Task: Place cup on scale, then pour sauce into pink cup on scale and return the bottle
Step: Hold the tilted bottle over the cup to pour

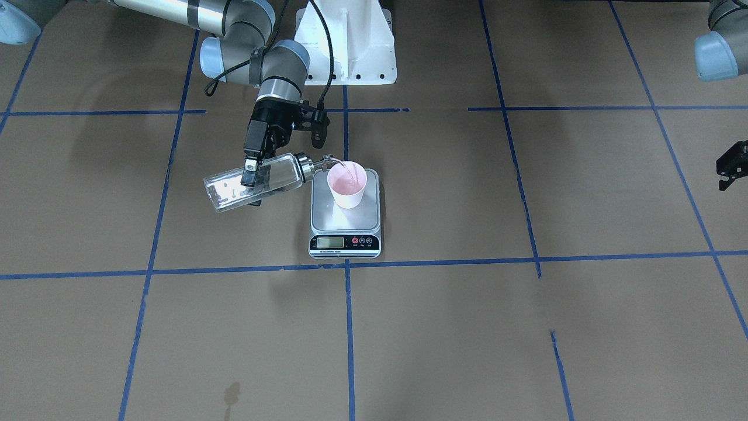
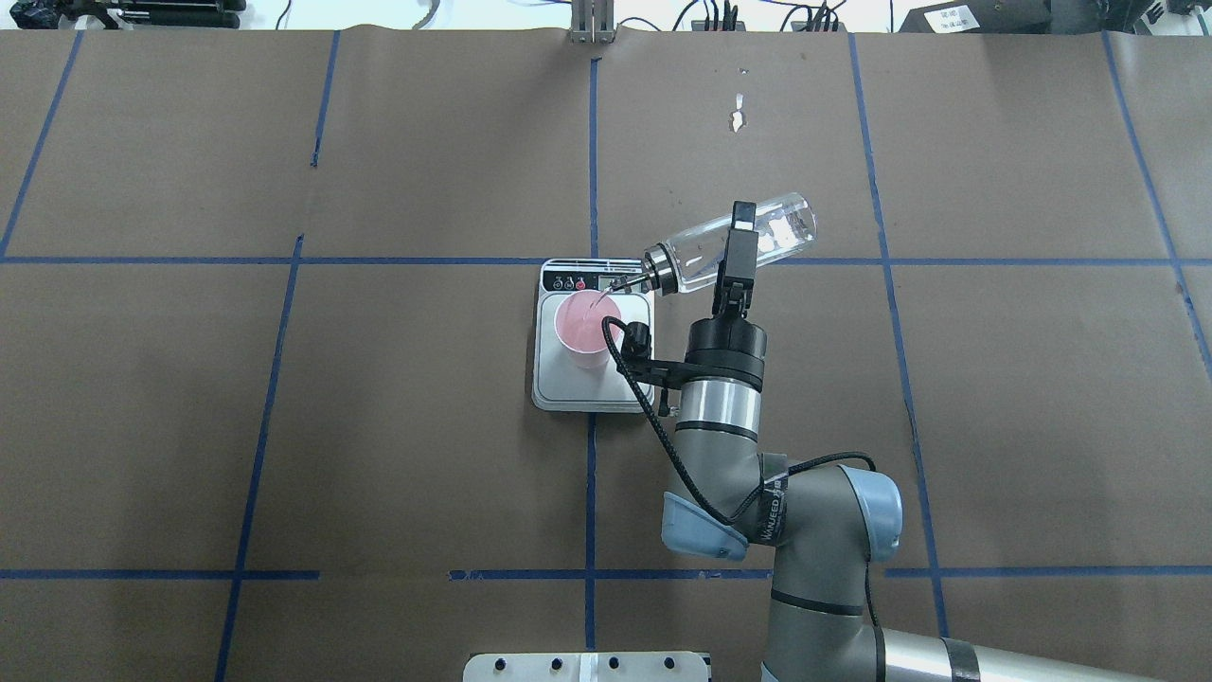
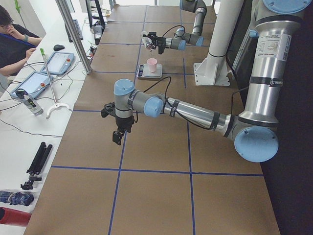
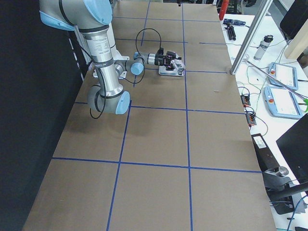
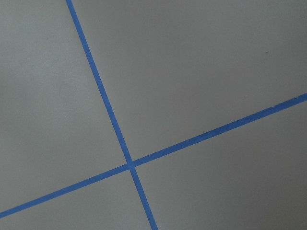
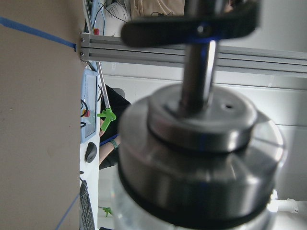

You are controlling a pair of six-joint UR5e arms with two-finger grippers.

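Note:
The pale pink cup (image 1: 347,186) (image 2: 589,327) stands upright on the steel scale (image 1: 345,241) (image 2: 549,379) near the table's middle. My right gripper (image 1: 252,190) (image 2: 737,246) is shut on the clear glass bottle (image 1: 280,172) (image 2: 781,227), which is tipped almost flat. The bottle's silver spout is over the cup's rim, and a thin stream of clear sauce (image 1: 350,171) runs into the cup. The right wrist view is filled by the blurred metal cap (image 6: 201,158). My left gripper (image 1: 724,174) (image 3: 117,137) hangs open and holds nothing, far off to the side above bare paper.
Brown paper with blue tape lines covers the table. The white robot base (image 1: 345,47) stands behind the scale. A small dark stain (image 1: 232,393) marks the paper on the operators' side. A seated person (image 3: 12,39) and tablets (image 3: 58,61) are at a side bench.

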